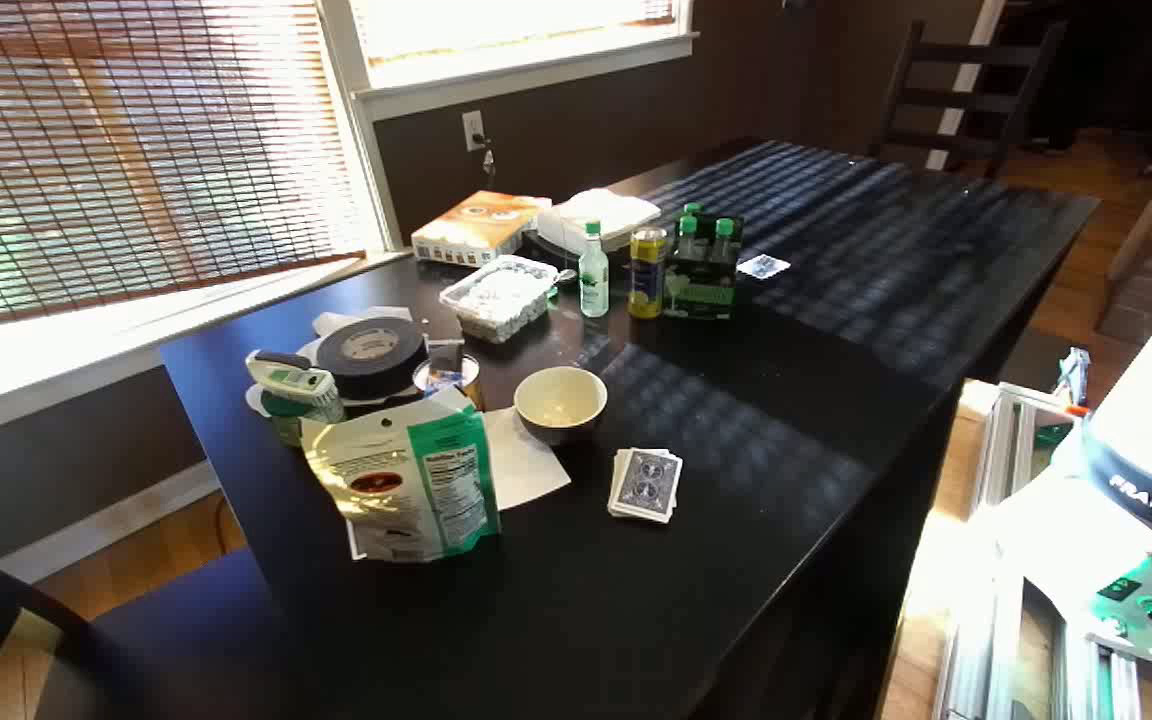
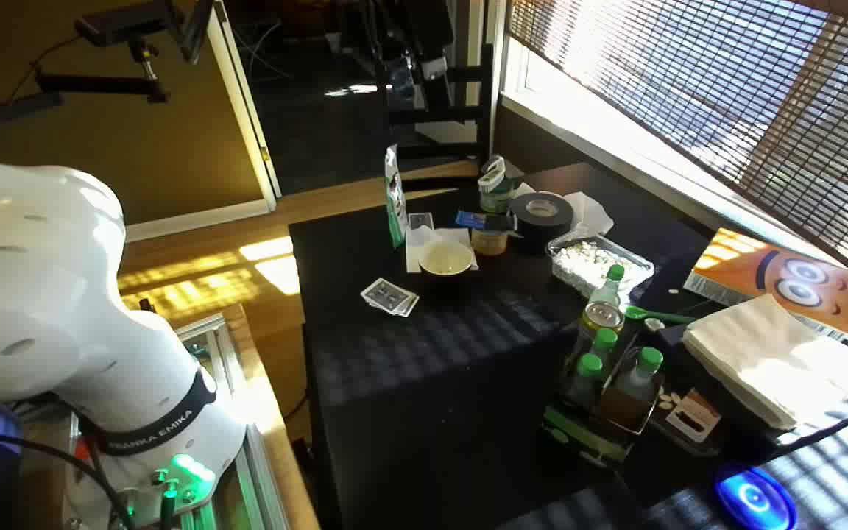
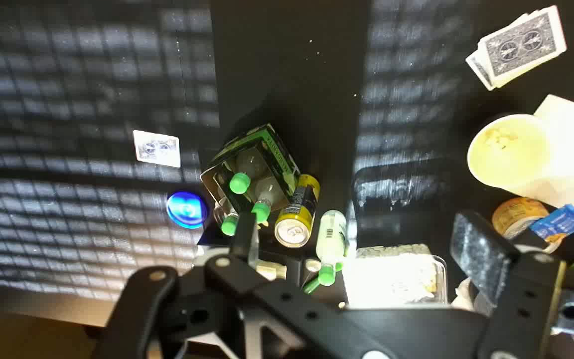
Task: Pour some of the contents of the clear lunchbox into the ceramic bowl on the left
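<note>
The clear lunchbox (image 1: 501,300) stands on the dark table in both exterior views, filled with pale contents (image 2: 595,263). Strong light whitens much of the lunchbox (image 3: 391,276) in the wrist view, and its lower part is hidden behind the gripper body. The ceramic bowl (image 1: 561,400), pale yellow inside and dark outside, sits partly on a white paper sheet. A few small yellowish pieces lie inside the bowl (image 3: 511,154). My gripper (image 3: 359,229) is wide open, holding nothing, above the table; the lunchbox appears below, between its fingers. Only the second exterior view shows the gripper.
Beside the lunchbox stand a green-capped bottle (image 1: 593,270), a yellow can (image 1: 647,275) and a bottle carton (image 1: 701,280). Near the bowl are playing cards (image 1: 646,484), a stand-up pouch (image 1: 416,480), a small tin (image 3: 516,214) and a dark round object (image 2: 542,217). Napkins (image 2: 777,353) lie behind.
</note>
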`<state>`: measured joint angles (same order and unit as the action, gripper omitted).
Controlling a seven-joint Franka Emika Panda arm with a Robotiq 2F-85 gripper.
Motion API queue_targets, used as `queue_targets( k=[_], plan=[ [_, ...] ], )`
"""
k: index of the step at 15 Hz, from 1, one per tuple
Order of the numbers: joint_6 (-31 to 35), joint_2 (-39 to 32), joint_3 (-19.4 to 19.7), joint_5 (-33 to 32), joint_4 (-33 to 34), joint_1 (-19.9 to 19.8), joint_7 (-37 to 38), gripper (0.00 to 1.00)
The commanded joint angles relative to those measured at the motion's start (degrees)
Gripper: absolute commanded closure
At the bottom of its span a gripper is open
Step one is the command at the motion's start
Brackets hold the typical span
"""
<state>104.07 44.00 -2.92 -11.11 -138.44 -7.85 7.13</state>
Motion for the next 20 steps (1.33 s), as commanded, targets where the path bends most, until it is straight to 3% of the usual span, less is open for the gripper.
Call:
queue_targets(
  k=[1, 12, 17, 20],
  plan=[
    [-0.22, -0.09, 0.66, -0.55, 0.14, 0.99, 0.54, 0.00],
    [0.76, -0.53, 1.08, 0.04, 0.44, 1.24, 0.34, 0.00],
    [12.26, -9.80, 8.31, 9.21, 6.40, 5.65, -6.50, 0.00],
    [20.20, -18.45, 10.78, 13.03, 10.84, 6.38, -8.96, 0.00]
  ],
)
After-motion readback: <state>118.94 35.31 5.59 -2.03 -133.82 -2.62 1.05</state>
